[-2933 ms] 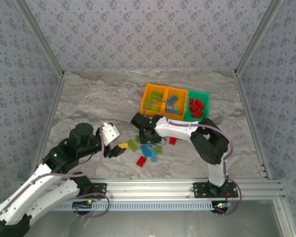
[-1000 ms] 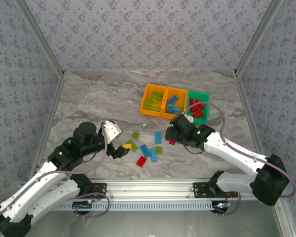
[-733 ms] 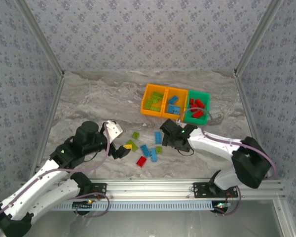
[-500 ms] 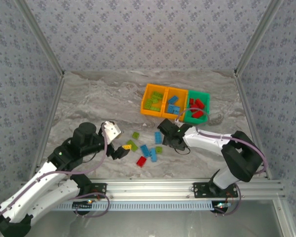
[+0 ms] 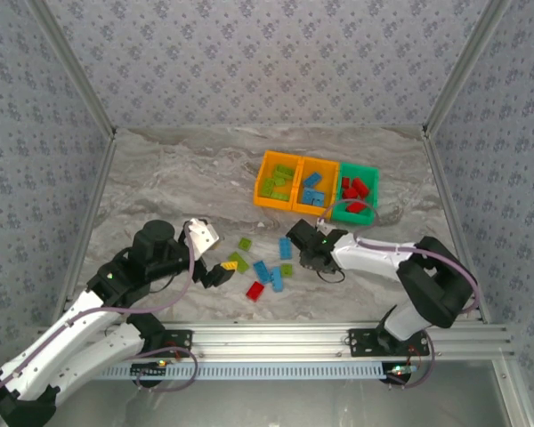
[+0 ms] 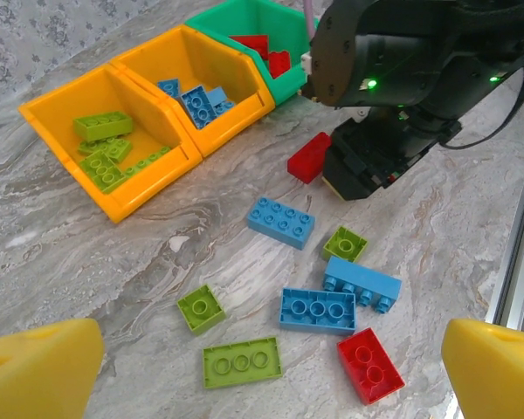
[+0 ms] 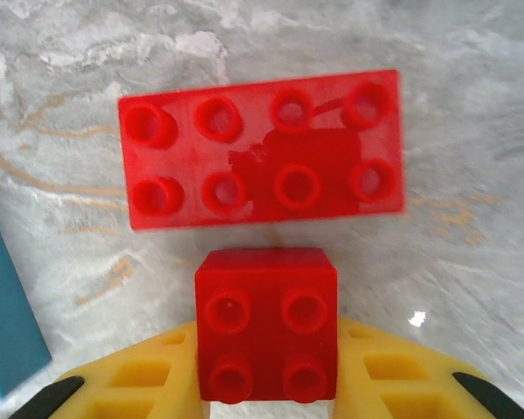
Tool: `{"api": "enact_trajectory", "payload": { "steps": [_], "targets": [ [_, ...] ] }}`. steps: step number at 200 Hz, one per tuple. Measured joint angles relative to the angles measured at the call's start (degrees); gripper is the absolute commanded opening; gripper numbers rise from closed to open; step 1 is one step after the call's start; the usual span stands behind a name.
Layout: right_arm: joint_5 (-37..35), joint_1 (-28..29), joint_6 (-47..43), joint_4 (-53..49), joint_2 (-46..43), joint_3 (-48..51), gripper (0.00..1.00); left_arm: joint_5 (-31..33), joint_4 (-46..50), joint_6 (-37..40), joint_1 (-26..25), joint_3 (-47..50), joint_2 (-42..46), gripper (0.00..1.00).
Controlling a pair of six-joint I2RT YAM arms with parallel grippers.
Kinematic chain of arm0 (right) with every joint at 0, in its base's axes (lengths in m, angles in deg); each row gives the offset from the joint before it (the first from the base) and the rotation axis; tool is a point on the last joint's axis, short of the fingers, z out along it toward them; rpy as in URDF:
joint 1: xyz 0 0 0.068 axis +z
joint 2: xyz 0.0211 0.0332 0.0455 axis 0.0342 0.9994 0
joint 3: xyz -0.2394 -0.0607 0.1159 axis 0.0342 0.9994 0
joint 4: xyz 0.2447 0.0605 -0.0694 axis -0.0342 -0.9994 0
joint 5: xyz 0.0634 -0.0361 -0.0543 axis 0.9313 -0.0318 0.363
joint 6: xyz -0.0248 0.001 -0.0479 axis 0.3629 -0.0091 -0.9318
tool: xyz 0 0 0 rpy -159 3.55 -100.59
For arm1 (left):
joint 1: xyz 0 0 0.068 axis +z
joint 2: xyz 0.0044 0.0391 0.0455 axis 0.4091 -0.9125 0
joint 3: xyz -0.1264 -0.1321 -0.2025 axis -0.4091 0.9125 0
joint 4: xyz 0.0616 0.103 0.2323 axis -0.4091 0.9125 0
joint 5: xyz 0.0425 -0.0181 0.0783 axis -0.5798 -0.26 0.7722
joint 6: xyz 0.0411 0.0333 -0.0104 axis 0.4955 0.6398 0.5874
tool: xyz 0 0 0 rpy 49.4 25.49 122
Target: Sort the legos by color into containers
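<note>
keep right fingers [image 7: 402, 380] clenched squarely on small red brick [image 7: 266, 323], low at the worktop [image 5: 187, 178] near the green bin [image 5: 360, 165], lift straight clear of long red brick [image 7: 262, 148], with left fingers [image 6: 44, 371] released wide, farther off.

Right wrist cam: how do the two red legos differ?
The long red brick has eight studs and is rectangular; the small red brick has four and is square. The long one lies flat on the table; the small one sits in the right gripper, between its fingers. Both are red, studs toward the camera.
</note>
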Motion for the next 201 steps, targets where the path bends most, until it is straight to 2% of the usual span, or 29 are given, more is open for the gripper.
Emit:
{"api": "enact_trajectory", "payload": {
  "steps": [42,61,77,87,105,131,143,156,175,201],
  "targets": [
    [-4.3,2.5,-2.1,-6.5,-16.2,0.0,0.33,-3.6,-0.7,0.0,0.0,0.8,0.8,0.99],
    [-6.1,-2.0,-7.3,-8.6,-22.4,-1.7,0.32,-5.1,-1.5,0.0,0.1,1.2,1.2,0.99],
    [-6.4,-9.8,-13.2,-8.5,-23.5,-4.5,0.32,-5.8,-2.1,0.0,0.4,1.3,1.4,0.99],
    [-5.0,-17.0,-18.4,-6.7,-21.8,-6.7,0.33,-5.9,-2.3,0.0,0.5,1.3,1.4,0.99],
    [-0.6,-26.7,-24.9,-2.9,-15.7,-10.6,0.34,-5.9,-2.5,0.0,0.7,1.3,1.4,0.99],
    [5.2,-35.4,-30.8,0.6,-1.7,-18.7,0.38,-5.8,-2.5,0.0,0.7,1.3,1.7,0.99],
    [7.1,-37.3,-32.3,1.4,3.7,-22.0,0.52,-5.8,-2.5,0.0,0.7,1.3,1.9,0.99],
    [8.6,-38.7,-33.5,1.0,8.4,-26.0,0.6,-5.6,-2.5,0.0,0.7,1.3,2.2,0.99],
    [9.7,-39.4,-34.2,0.4,10.5,-28.9,0.62,-5.2,-2.5,0.0,0.7,1.3,2.2,0.99],
    [11.2,-39.4,-33.5,-1.5,6.1,-28.6,0.64,-4.4,-2.5,0.0,0.7,1.3,2.1,0.99]
  ]
}}
